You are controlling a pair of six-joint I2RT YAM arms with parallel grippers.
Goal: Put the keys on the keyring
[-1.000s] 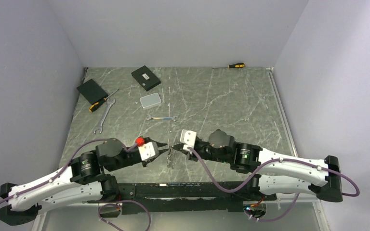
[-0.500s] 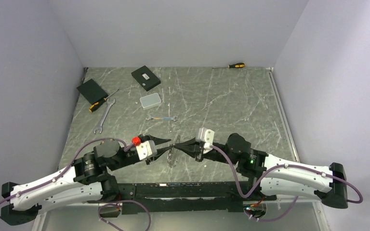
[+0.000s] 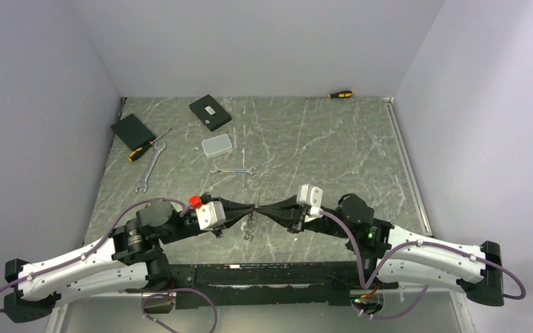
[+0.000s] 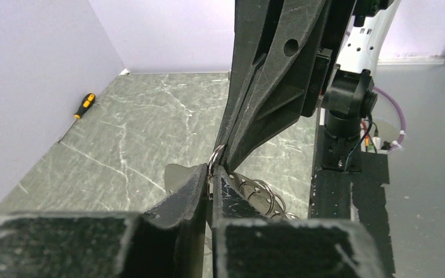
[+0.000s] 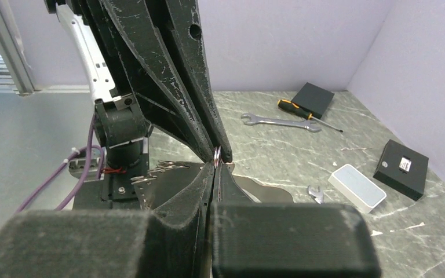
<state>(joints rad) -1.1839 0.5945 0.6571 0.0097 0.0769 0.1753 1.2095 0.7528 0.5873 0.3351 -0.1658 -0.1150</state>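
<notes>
Where the two arms reach toward each other over the middle of the worktop's [image 3: 333, 152] near edge, the top view shows the left tool [image 3: 248, 207] and the right tool [image 3: 264, 209] meeting tip to tip. The keyring [image 3: 251, 217] and the keys [image 3: 248, 233] form a silvery cluster just below that meeting point, too small there to tell apart. A long wrench [image 3: 150, 166] and a screwdriver [image 3: 146, 146] lie toward the far left corner.

In the left wrist view, the left tool [image 4: 210, 176] has its fingers almost together, pinching the thin wire of the keyring [image 4: 215, 155] at their tips; the right tool [image 4: 227, 149] comes in from above and touches the same wire; more wire loops [image 4: 261, 194] show below, blurred; a second screwdriver [image 4: 84, 105] lies by the far edge.

In the right wrist view, the right tool [image 5: 215, 168] has its fingers pressed together on the keyring [image 5: 217, 153], opposite the left tool's [image 5: 223, 152] tips; toothed silver blades, seemingly the keys [image 5: 146, 180], show just left of the fingers; a pale case [image 5: 356, 188] rests nearer than the long wrench [image 5: 278, 121].
</notes>
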